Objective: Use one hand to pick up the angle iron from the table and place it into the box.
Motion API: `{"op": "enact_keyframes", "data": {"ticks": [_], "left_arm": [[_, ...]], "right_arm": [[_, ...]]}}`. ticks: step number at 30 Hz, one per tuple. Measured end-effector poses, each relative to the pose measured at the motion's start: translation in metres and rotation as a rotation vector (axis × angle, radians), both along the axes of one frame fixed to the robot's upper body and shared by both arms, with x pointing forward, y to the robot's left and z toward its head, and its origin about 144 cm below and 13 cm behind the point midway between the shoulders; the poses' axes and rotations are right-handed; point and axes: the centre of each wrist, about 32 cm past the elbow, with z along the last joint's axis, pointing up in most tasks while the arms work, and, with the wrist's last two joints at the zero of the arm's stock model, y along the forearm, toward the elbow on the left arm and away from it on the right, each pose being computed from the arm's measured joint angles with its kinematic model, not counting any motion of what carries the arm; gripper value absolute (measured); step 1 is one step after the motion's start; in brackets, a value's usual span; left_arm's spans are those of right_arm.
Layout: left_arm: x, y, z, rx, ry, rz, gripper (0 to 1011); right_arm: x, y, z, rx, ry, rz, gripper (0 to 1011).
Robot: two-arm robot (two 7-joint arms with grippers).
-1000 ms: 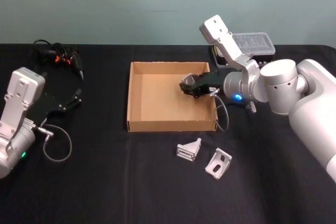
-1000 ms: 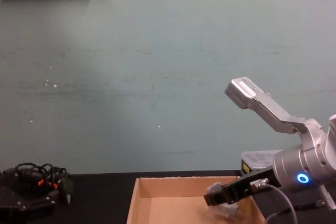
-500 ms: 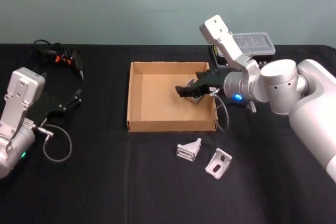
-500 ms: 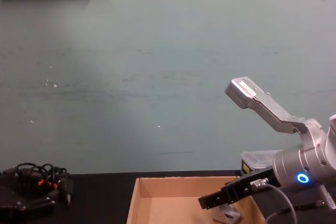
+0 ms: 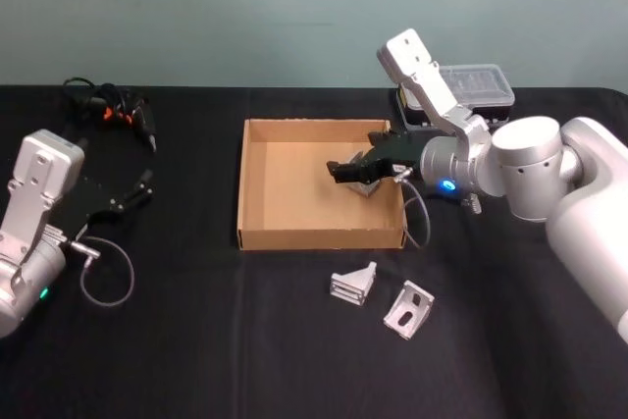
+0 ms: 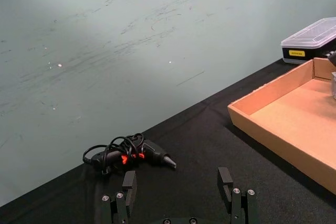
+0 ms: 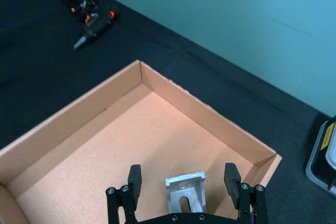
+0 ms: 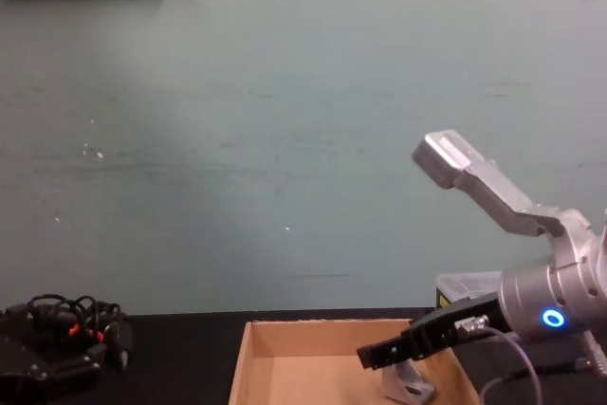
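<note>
The tan cardboard box point(image 5: 319, 235) sits mid-table on the black table point(image 5: 196, 340). One angle iron point(image 7: 185, 193) lies on the box floor near the right wall, free of any grip; it also shows as the angle iron point(image 8: 410, 381) in the chest view. My right gripper point(image 5: 348, 170) hovers just above it, open, with its fingers point(image 7: 134, 178) on either side and apart from the metal. Two more pieces lie on the table in front of the box: an angle iron point(image 5: 354, 282) and another angle iron point(image 5: 409, 307). The left gripper point(image 5: 132, 190) stays parked at the far left, open.
A black glue gun with coiled cable point(image 5: 113, 110) lies at the back left of the table. A black case with a clear lid point(image 5: 471, 85) stands behind the box's right corner, under the right arm. A loose cable loop point(image 5: 108, 277) hangs by the left arm.
The right gripper opened and let go of the angle iron, which now rests on the box floor. The gripper has lifted slightly. The left arm has barely moved.
</note>
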Motion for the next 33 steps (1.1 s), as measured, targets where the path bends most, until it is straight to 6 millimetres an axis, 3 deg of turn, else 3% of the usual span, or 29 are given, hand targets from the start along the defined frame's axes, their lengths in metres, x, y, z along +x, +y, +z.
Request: {"op": "enact_keyframes", "data": {"ticks": [14, 22, 33], "left_arm": [[0.000, 0.000, 0.000, 0.000, 0.000, 0.000, 1011], [0.000, 0.000, 0.000, 0.000, 0.000, 0.000, 1011], [0.000, 0.000, 0.000, 0.000, 0.000, 0.000, 1011]], "right_arm": [[-0.036, -0.019, 0.028, 0.044, -0.048, 0.046, 1004], [-0.091, -0.042, 0.046, 0.013, 0.025, 0.109, 1004], [-0.146, -0.069, 0.045, -0.002, 0.104, 0.115, 1004]]}}
